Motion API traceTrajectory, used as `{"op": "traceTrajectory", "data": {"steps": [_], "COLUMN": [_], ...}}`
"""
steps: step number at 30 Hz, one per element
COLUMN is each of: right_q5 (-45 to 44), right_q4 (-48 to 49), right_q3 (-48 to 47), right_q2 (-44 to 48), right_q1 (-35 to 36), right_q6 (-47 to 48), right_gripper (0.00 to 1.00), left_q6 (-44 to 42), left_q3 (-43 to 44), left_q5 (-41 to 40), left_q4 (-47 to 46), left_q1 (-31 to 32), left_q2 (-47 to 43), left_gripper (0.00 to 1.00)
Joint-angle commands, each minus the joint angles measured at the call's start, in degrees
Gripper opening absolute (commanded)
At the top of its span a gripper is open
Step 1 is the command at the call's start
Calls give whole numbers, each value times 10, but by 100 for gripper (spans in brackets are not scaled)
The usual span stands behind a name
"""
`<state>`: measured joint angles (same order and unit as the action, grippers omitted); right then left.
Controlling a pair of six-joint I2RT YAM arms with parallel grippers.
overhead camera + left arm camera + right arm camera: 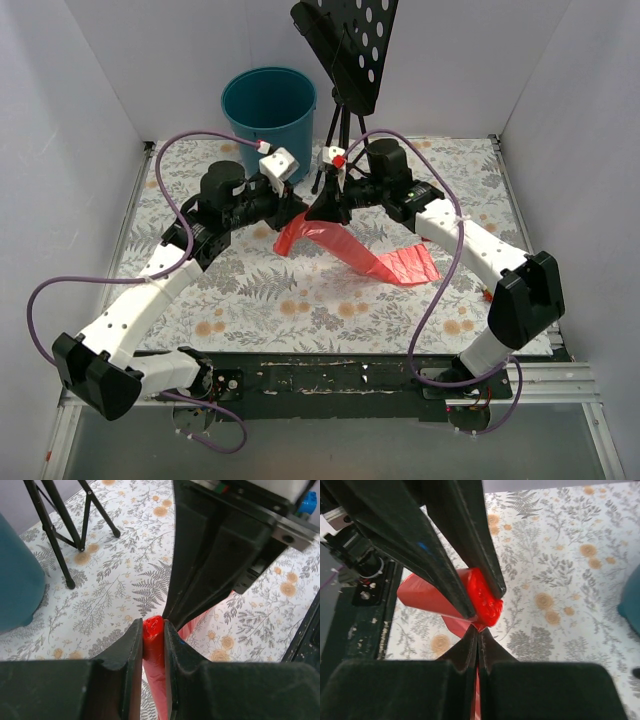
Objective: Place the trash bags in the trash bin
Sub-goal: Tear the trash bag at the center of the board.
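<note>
The trash bag [385,262] is a crinkly red film, one end lying on the floral table, the other lifted to where both grippers meet. In the left wrist view my left gripper [153,625] is shut on a bunched red wad of the bag [152,645]. The right wrist view shows my right gripper [478,632] shut on a thin fold of the bag [487,600] just under the left gripper's fingers [445,560]. The two grippers sit tip to tip above the table's middle, left gripper [303,212] and right gripper [335,208]. The teal trash bin [268,105] stands upright at the back, left of centre.
A black perforated stand [348,45] on a tripod [60,545] rises right of the bin, its legs just behind the grippers. White walls enclose three sides. Purple cables [190,140] loop over both arms. A black rail [330,375] runs along the near edge.
</note>
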<state>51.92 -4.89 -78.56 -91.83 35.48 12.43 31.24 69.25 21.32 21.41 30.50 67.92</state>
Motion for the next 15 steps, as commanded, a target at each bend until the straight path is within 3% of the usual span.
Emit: {"op": "traceTrajectory", "data": {"steps": [1, 7, 15], "right_q5": [-16, -52, -73], "right_q4": [-29, -130, -127], "right_q3": [2, 4, 29], "right_q2": [53, 68, 116], "right_q1": [15, 74, 79], "right_q6": [79, 238, 244], "right_gripper": [1, 1, 1], "left_q6": [38, 120, 81], "left_q3": [-9, 18, -17], "left_q5": [-132, -149, -179], "left_q4": [-39, -42, -62], "left_q1": [-11, -42, -48], "left_q2": [-4, 48, 53], "left_gripper": [0, 0, 0]}}
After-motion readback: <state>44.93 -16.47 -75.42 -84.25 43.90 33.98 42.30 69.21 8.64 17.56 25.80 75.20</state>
